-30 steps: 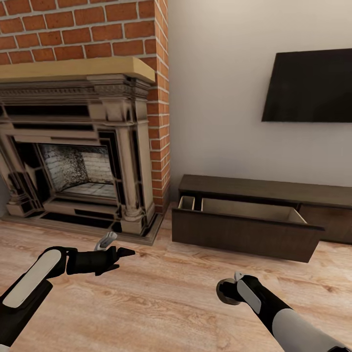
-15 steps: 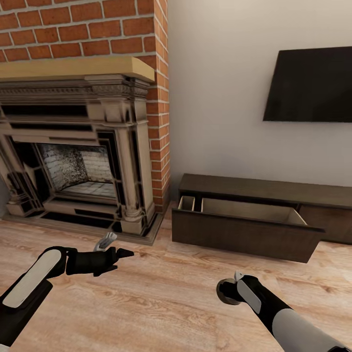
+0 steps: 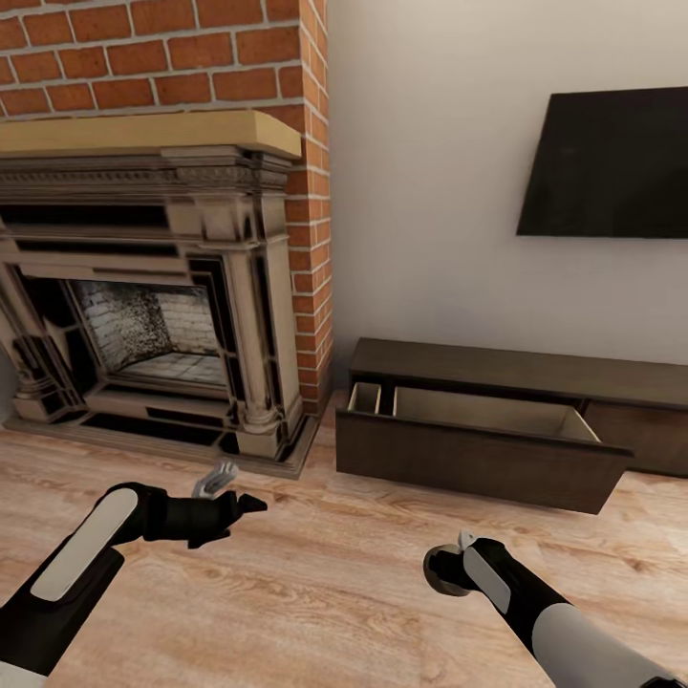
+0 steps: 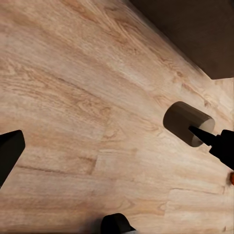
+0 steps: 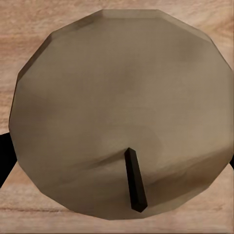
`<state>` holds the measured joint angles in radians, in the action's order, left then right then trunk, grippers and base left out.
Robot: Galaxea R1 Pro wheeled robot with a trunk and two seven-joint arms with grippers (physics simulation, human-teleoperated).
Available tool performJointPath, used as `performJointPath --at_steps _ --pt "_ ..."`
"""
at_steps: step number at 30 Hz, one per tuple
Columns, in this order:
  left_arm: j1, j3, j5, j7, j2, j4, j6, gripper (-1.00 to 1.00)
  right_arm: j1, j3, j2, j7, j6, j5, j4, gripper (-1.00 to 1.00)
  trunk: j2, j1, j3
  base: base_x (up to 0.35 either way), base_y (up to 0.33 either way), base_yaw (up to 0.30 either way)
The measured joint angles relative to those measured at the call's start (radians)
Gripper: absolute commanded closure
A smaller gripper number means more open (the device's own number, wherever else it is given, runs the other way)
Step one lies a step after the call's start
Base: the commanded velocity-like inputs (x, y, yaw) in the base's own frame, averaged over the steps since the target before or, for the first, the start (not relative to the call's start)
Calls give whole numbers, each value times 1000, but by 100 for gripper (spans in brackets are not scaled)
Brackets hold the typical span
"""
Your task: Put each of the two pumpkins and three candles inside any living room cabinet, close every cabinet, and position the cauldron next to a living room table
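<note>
On the wooden floor [image 3: 315, 592] of the living room, before a brick fireplace [image 3: 153, 315] and a wall-mounted television [image 3: 612, 162], the robot stood facing the long dark cabinet [image 3: 516, 420], whose wide drawer [image 3: 478, 449] hung pulled out, its pale inside showing nothing from the head camera's angle. The right gripper [image 3: 447, 569] was clamped on a stubby grey-beige candle [image 3: 441, 570], held low over the boards short of the drawer; the right wrist camera looked straight onto the candle's round end [image 5: 122, 112] with its dark wick, and the left wrist camera caught the same candle [image 4: 187, 122] pinched by a black fingertip [image 4: 222, 144]. The grip on the candle's side, judging by these views, suited a carry and a drop from above into the waiting drawer, which appeared to have been left open for that purpose. The left gripper [image 3: 229, 487] hovered empty over the floor near the hearth, its fingers spread apart, seemingly kept clear of the loaded arm. A small orange speck at the edge of the left wrist picture could not be identified. The pumpkins, the other candles, the cauldron and the low table were not to be placed from these pictures. The task looked to be at an early or middle stage: one candle in hand, the drawer still to be filled and later shut.
</note>
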<state>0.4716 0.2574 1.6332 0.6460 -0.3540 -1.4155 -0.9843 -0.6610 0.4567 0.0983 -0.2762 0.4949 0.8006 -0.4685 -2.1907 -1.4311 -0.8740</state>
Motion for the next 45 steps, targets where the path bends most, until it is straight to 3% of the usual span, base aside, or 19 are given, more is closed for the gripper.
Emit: performJointPath --at_steps 5,7,12,16,23,45 --pt "2 1 -8 4 8 14 1 -100 0 0 0 0 0 0 0 100 35 19 7 0 0 0" --pt "4 0 -39 10 15 34 1 -100 0 0 0 0 -1 0 -1 100 49 27 10 0 0 0" --pt "8 -3 -184 24 63 96 2 -100 0 1 0 2 -14 -1 -5 100 84 46 20 0 0 0" --pt "11 -4 -237 26 79 152 2 -100 0 1 0 5 -17 -1 -7 100 112 61 31 0 0 0" --pt "14 -5 -254 29 84 214 2 -100 1 0 0 6 -19 1 -8 100 161 88 53 0 0 -147" --pt "14 -5 -263 31 85 211 2 -100 1 0 -1 6 -19 1 -7 100 315 173 122 0 0 -288"
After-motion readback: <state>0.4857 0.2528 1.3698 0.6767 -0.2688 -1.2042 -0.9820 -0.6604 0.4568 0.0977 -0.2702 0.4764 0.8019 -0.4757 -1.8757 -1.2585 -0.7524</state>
